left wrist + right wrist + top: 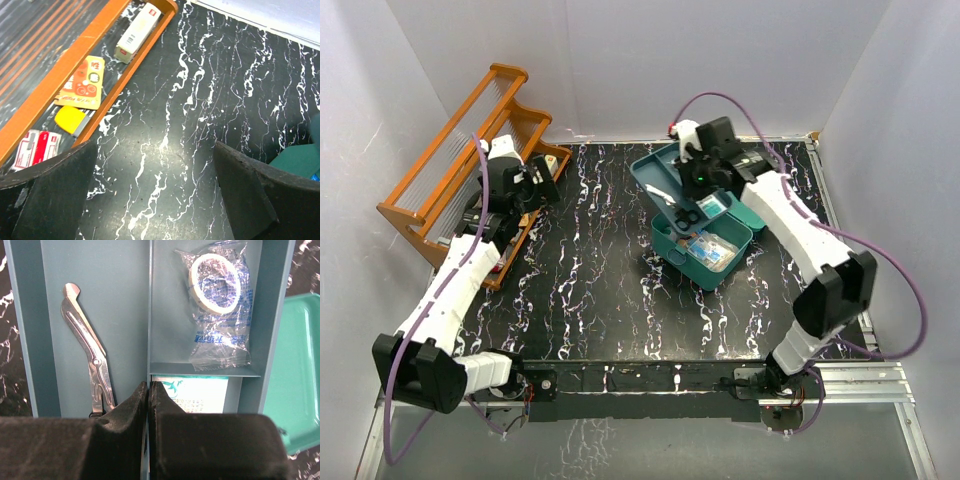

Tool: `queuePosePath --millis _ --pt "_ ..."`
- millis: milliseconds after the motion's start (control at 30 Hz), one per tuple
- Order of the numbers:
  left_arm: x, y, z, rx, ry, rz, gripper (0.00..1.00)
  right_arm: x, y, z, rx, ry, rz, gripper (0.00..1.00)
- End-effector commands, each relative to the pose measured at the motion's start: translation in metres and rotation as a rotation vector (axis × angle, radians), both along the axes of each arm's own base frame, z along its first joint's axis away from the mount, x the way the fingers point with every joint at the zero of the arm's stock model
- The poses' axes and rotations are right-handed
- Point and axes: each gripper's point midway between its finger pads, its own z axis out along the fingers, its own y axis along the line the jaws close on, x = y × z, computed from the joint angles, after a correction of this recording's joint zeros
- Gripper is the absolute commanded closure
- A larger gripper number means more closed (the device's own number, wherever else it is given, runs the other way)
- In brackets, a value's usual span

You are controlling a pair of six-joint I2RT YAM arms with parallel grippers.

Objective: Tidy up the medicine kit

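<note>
The medicine kit (663, 240), a teal box, lies open right of centre on the black marbled table. In the right wrist view its tray (30, 340) holds metal shears (90, 360) on the left. A bagged roll of tape (217, 300) and a white printed packet (195, 390) fill the right compartments. My right gripper (150, 385) is shut on the tray's middle divider, holding the tray up above the box. My left gripper (155, 150) is wide open and empty over bare table, beside the orange rack (470, 150).
The rack's bottom shelf (125, 70) holds a white box (137, 32), an orange packet (82, 82), a yellow item (70, 119) and a red-and-white box (37, 147). The kit's lighter teal lid (295, 370) lies to the tray's right. White walls surround the table.
</note>
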Motion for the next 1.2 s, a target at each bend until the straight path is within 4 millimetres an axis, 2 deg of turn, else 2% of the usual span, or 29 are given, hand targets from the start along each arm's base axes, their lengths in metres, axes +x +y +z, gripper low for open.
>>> queuePosePath --millis 0,133,400,667,800,1167 --pt "0.025 -0.019 0.01 -0.033 -0.061 -0.082 0.01 -0.006 -0.027 0.037 0.052 -0.123 0.067 1.0" --pt "0.045 -0.038 0.006 -0.054 -0.07 -0.17 0.01 -0.019 -0.043 0.024 0.037 -0.099 0.093 1.0" --pt "0.069 -0.055 -0.008 -0.112 -0.049 -0.195 0.01 -0.05 -0.062 -0.012 -0.081 -0.068 0.222 1.0" --pt "0.077 -0.069 -0.027 -0.155 -0.023 -0.241 0.01 -0.04 -0.06 -0.042 -0.139 -0.036 0.302 1.0" --pt "0.078 -0.067 -0.03 -0.148 -0.017 -0.231 0.01 -0.038 -0.057 -0.048 -0.136 -0.045 0.331 1.0" --pt "0.078 -0.067 -0.035 -0.151 -0.008 -0.221 0.01 -0.03 -0.067 -0.063 -0.136 -0.057 0.302 1.0"
